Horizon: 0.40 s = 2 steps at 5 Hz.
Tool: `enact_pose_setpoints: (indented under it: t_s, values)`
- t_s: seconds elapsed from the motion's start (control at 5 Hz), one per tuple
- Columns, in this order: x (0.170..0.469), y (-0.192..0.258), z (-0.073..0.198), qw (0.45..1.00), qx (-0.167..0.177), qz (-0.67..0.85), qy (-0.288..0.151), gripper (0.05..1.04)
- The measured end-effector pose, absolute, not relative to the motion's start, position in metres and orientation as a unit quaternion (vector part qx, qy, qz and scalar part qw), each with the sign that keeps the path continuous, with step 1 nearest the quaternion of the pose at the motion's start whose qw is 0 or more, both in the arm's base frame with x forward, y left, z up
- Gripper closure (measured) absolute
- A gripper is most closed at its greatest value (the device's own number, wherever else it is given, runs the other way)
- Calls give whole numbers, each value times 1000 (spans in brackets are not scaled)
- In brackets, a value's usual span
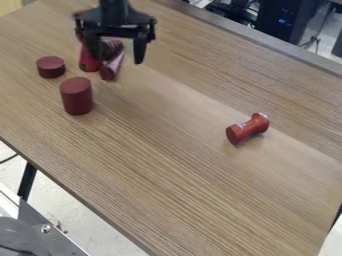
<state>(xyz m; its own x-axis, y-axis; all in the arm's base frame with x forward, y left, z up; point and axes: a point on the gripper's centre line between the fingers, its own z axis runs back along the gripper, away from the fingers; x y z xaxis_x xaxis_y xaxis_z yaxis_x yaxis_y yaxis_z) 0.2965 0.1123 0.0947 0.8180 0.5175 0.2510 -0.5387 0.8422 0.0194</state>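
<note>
In the camera view, the tool (118, 58) looks released, its fingers spread, right by a blurred reddish piece (111, 69); a dark-red cylinder (77, 96) stands near it on the desk (180, 165).

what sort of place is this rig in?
Probably a robotics lab: a black robot pincer hangs over a wood-grain table, and a dark computer-like case with blue lights stands beyond it.

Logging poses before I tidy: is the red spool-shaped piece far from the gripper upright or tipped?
Tipped: the spool-shaped piece lies on its side, one flat end facing sideways.
</note>
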Motion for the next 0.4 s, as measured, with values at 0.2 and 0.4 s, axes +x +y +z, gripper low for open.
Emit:
enact_pose_setpoints:
  t_s: [0.2,0.4]
  values:
    - [294,100,110,958,52,253,-124,87]
    - [294,91,109,970,47,211,-113,87]
